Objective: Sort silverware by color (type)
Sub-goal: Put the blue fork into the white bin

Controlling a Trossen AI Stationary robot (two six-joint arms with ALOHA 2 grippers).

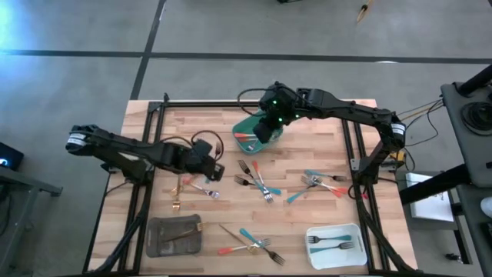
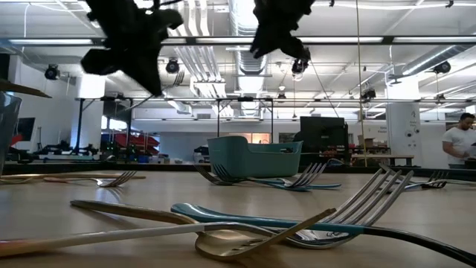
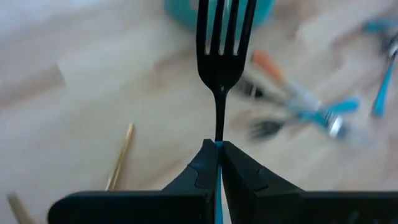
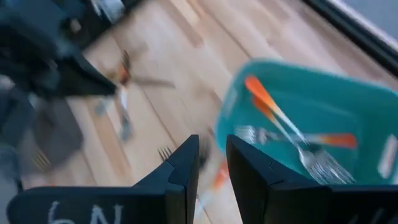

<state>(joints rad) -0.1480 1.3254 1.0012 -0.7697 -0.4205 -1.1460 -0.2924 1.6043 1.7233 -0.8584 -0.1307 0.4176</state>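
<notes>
Tabletop above — left end effector pinching fork.

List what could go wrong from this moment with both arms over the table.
1. The left gripper is shut on a teal-handled fork by a thin part of its handle; the fork might pivot or slip.
2. The right gripper is open over the green tray edge; lowering here could bump the rim.
3. Forks lie crossed in piles; a grasp there may drag a neighbour.
</notes>
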